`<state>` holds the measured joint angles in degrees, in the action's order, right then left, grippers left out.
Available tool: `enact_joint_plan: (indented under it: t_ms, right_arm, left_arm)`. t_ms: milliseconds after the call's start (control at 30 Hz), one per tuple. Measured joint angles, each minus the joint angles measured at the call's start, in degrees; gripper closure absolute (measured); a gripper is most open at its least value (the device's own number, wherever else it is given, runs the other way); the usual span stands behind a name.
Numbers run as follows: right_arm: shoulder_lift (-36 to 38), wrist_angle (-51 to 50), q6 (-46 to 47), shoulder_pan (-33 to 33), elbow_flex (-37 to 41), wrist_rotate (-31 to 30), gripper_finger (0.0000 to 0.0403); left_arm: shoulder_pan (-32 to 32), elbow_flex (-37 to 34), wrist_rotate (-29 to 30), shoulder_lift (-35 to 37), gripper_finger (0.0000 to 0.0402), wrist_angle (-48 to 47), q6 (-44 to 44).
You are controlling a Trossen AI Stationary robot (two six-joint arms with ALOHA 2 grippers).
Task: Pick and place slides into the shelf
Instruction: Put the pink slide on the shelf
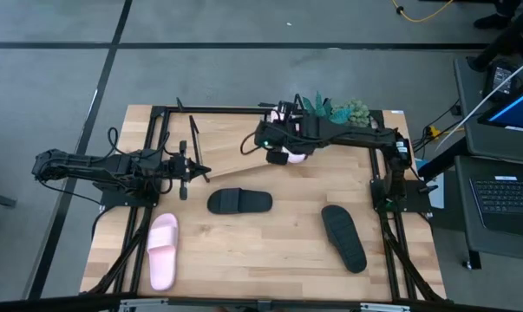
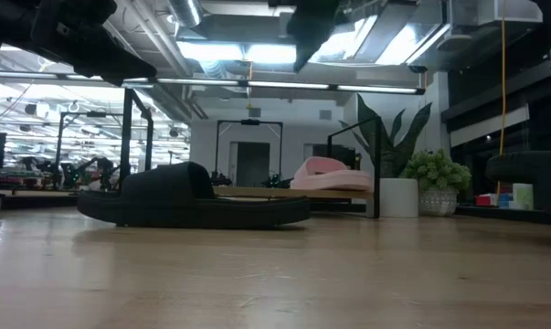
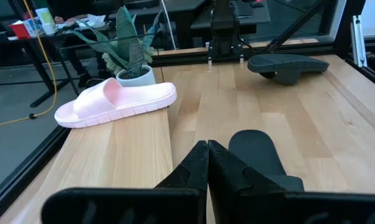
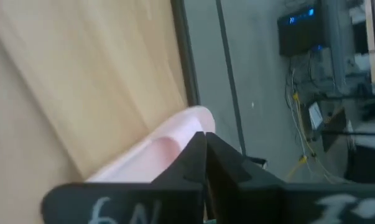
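Snake plant (image 3: 130, 43) beside pink slide (image 3: 115, 103)

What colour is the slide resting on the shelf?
Light pink: the slide on the shelf shows best in the left wrist view.

Four cameras cover one wooden table (image 1: 278, 234). The high view looks straight down from well above, taking in the whole tabletop. The low view sits at tabletop height, looking level across the table into the room behind. The left wrist camera looks forward over the boards, the right one down past the table edge to the floor. All views share the tabletop.
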<state>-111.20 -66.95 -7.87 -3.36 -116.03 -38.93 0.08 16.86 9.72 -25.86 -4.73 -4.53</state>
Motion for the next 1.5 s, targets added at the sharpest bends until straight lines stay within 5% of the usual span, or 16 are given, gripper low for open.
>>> enact_joint_plan:
  t_ms: [400, 767, 1133, 1500]
  right_arm:
    - [-0.07, 9.0, 10.84, 7.62, 13.97, 0.94, 0.0399]
    - [7.36, 26.05, 9.46, 10.04, 28.75, 5.46, 0.0401]
    - [25.94, 57.74, -0.43, 9.8, 53.95, 7.95, 0.0401]
    - [35.2, 86.23, -5.33, 9.17, 74.05, 15.23, 0.0401]
  left_arm:
    - [-0.02, 0.0, -8.81, 0.02, 0.0401, 0.02, -0.01]
    - [-0.09, 0.0, -9.44, 0.02, 0.0401, 0.04, 1.43]
    - [-0.11, 2.13, -15.84, 0.0, 0.0401, -0.98, 4.01]
    - [-0.32, 17.64, -15.87, -5.22, 0.0401, -21.79, 4.45]
